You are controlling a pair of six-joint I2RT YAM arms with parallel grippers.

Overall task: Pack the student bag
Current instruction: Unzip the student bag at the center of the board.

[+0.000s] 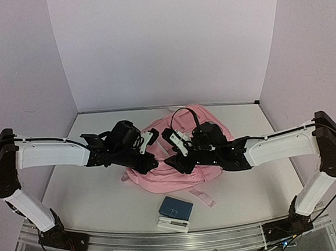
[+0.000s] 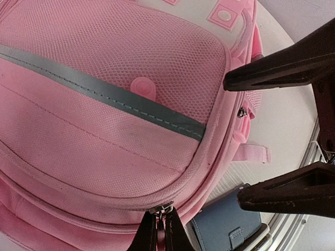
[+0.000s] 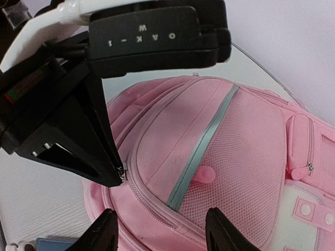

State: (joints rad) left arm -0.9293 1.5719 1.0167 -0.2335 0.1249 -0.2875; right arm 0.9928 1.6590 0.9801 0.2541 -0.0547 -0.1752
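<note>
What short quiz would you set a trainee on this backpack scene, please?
1. True or false: the left gripper is shut on a zip pull of the student bag.
2. The right gripper is: A open above the bag; B shut on a strap; C out of view.
3. Fill in: the flat case by the table's near edge is ___.
Key: 1 true; 2 A; 3 blue.

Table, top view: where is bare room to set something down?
Free: the table left of the student bag, likewise right of it. Crowded: the middle, with the left claw shut on the zip pull and the right claw open above; the blue wallet at the near edge.
</note>
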